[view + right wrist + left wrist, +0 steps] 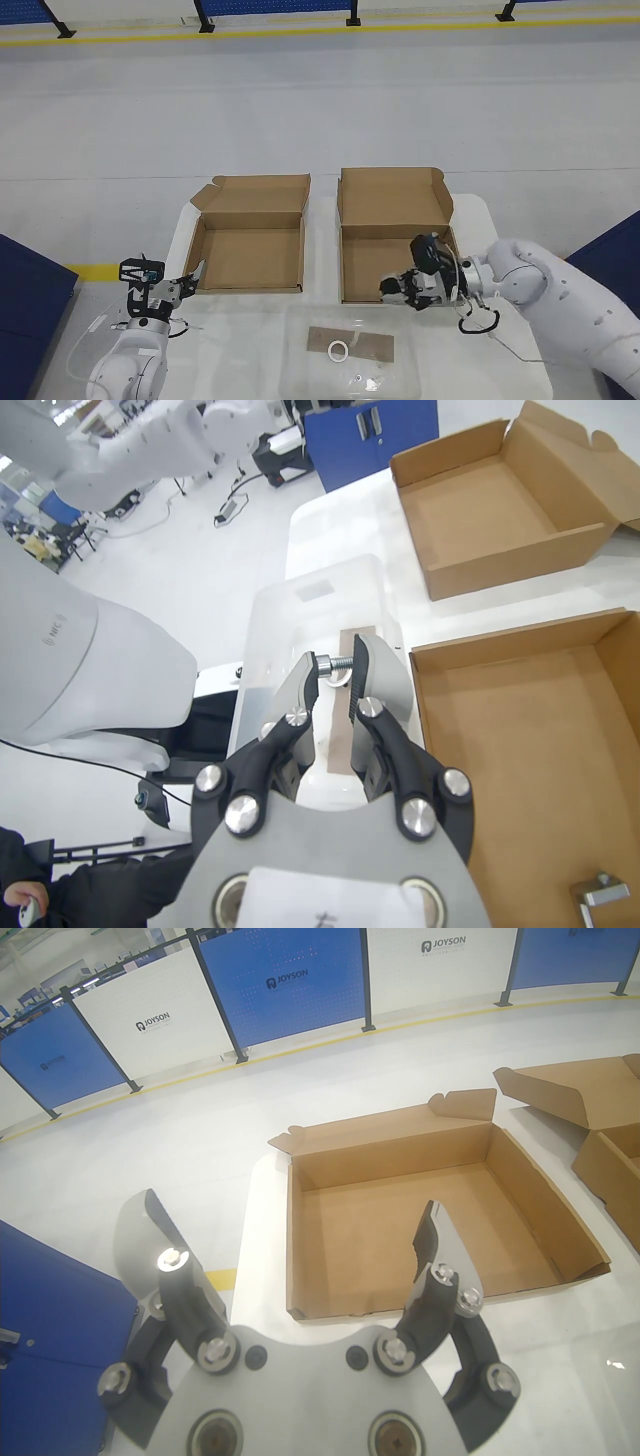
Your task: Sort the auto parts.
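- Here, the right gripper (336, 672) is closed narrowly on a bolt (327, 664). The bolt lies crosswise between the fingertips, with its head against one finger and its threaded end against the other.
- Directly below those fingertips is the clear bin (320, 575). A cardboard strip (340, 730) lies on its floor, and a white ring (339, 683) sits just under the held bolt.
- The right box (500, 750) lies just beside this gripper, with its near wall close to one finger. A silver metal bracket (600, 892) lies on the box floor, back toward the wrist and away from the fingertips.
- Past the bin and farther from this gripper stands the left box (475, 510), with its flaps up.
- In the top view the right gripper (392, 290) hangs at the seam between the right box (395, 225) and the bin (300, 350).
- The left gripper (290, 1208) is spread wide with nothing between its fingers, above the white table (260, 1238).
- The left box (375, 1228) lies straight ahead of its fingertips, with one finger over the near wall.
- The two grippers are well apart.
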You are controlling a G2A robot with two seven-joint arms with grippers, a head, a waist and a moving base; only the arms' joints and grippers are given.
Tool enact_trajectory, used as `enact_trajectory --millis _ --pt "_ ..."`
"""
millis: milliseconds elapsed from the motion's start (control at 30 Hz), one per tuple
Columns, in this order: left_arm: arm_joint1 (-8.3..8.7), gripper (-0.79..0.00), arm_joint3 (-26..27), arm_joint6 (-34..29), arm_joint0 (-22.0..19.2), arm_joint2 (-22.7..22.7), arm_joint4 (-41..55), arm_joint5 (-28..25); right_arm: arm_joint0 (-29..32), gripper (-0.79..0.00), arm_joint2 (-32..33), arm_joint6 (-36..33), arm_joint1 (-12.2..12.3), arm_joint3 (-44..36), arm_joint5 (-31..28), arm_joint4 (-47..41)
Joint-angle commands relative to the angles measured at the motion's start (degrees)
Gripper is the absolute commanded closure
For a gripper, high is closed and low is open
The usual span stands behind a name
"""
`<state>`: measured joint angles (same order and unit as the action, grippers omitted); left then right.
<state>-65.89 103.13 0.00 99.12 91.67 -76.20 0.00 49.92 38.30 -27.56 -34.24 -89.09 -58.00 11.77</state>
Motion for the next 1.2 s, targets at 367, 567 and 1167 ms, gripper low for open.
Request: enact_trajectory --millis 367,567,1167 --pt "0.00 -0.785 0.0 0.0 0.0 0.0 0.0 0.0 5.4 0.000 4.8 8.2 4.3 -6.8 0.0 -9.1" --pt "0.00 -0.785 0.0 0.0 0.0 0.0 0.0 0.0 5.4 0.000 4.8 8.2 4.3 -6.8 0.0 -9.1" --pt "0.00 -0.785 0.0 0.0 0.0 0.0 0.0 0.0 7.2 0.000 6.7 9.9 3.8 -11.9 0.0 -23.5"
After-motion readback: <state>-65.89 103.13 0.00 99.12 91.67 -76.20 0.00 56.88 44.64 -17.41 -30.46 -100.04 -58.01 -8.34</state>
